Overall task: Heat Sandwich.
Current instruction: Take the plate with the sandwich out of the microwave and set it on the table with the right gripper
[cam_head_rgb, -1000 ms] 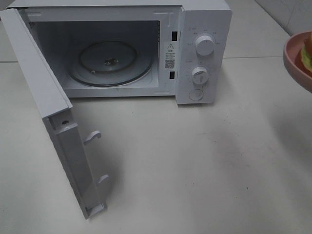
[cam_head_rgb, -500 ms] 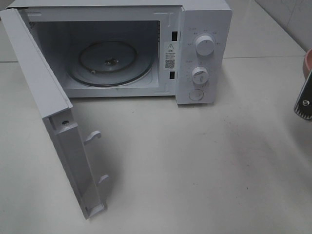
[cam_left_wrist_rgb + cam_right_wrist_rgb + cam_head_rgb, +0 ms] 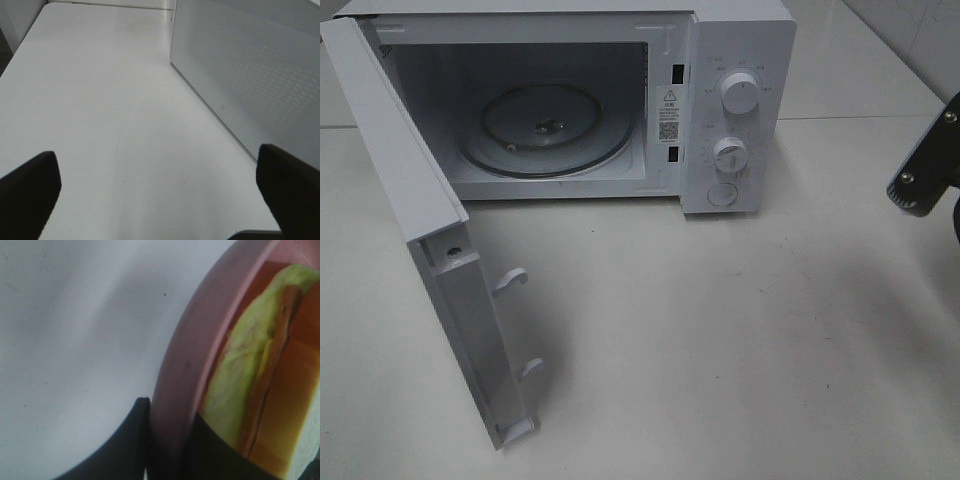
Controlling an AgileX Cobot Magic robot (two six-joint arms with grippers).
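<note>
The sandwich (image 3: 260,390) lies on a pink plate (image 3: 185,375), its pale green filling and tan crust turned toward the rim; both show only in the right wrist view, held above the white surface (image 3: 70,340). The right gripper (image 3: 167,450) is narrowed onto the plate's rim, one dark finger (image 3: 125,445) outside the rim and the other inside it, beside the bread. In the high view neither plate nor sandwich can be seen; only a black part of the right arm (image 3: 928,160) shows at the right edge, well apart from the microwave (image 3: 740,60).

The microwave stands at the back of the surface with its door (image 3: 430,250) swung wide to the left, two latch hooks (image 3: 510,282) jutting from the door's edge. Inside, the glass turntable (image 3: 545,128) sits bare. Two knobs (image 3: 738,92) and a round button sit in a column on the panel to the right of the cavity. Nothing lies on the surface between the arm and the open cavity.

The left gripper (image 3: 160,200) is spread wide and holds nothing, its two dark fingertips (image 3: 27,192) hanging over the bare surface just beside a perforated white panel (image 3: 250,65).
</note>
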